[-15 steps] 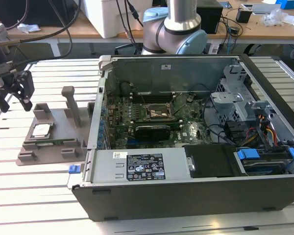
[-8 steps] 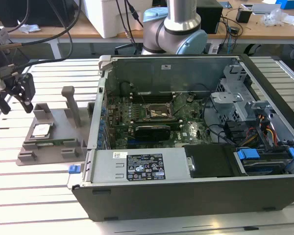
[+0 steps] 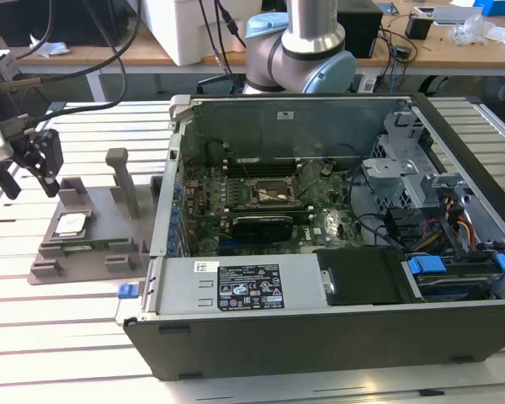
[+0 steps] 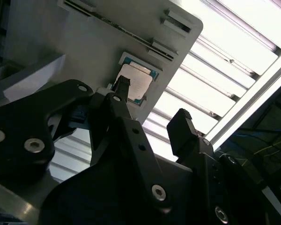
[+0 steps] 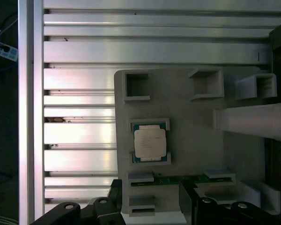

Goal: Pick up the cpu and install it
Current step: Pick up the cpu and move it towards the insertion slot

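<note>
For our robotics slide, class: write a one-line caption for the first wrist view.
The cpu lies in the grey holder tray, the gripper poised nearby, jaws open and empty.

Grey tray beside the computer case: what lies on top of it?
The cpu lies flat in a framed recess of the tray. The recess floor beneath the chip is covered and cannot be seen.
</note>
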Controlling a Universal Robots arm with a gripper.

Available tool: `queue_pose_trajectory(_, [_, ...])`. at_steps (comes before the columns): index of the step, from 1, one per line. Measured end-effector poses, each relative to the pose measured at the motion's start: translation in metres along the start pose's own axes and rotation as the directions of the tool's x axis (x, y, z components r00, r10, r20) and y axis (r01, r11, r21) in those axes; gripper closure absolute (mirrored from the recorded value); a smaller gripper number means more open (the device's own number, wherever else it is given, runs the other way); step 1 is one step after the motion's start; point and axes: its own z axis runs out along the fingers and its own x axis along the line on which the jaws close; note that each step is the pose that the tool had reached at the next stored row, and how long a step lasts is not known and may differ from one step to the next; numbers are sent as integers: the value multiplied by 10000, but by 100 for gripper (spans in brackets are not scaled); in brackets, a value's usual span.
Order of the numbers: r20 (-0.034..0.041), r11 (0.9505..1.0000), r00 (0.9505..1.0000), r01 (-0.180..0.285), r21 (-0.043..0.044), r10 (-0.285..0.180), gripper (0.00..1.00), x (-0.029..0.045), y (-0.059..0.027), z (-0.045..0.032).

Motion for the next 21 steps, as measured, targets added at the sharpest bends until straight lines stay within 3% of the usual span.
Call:
queue_pose_trajectory(5, [1,9998,10000,20,197,-20,40,-67,16,80])
queue_pose_trajectory(9, [0,9996,10000,28,270,-28,40,-105,26,188])
queue_pose_trajectory(13, [1,9996,10000,50,282,-50,40,-122,30,308])
queue_pose_trajectory(15, [2,9985,9989,477,277,-478,40,-126,39,369])
queue_pose_trajectory(21, [12,9896,9898,1421,213,-1422,40,-124,54,418])
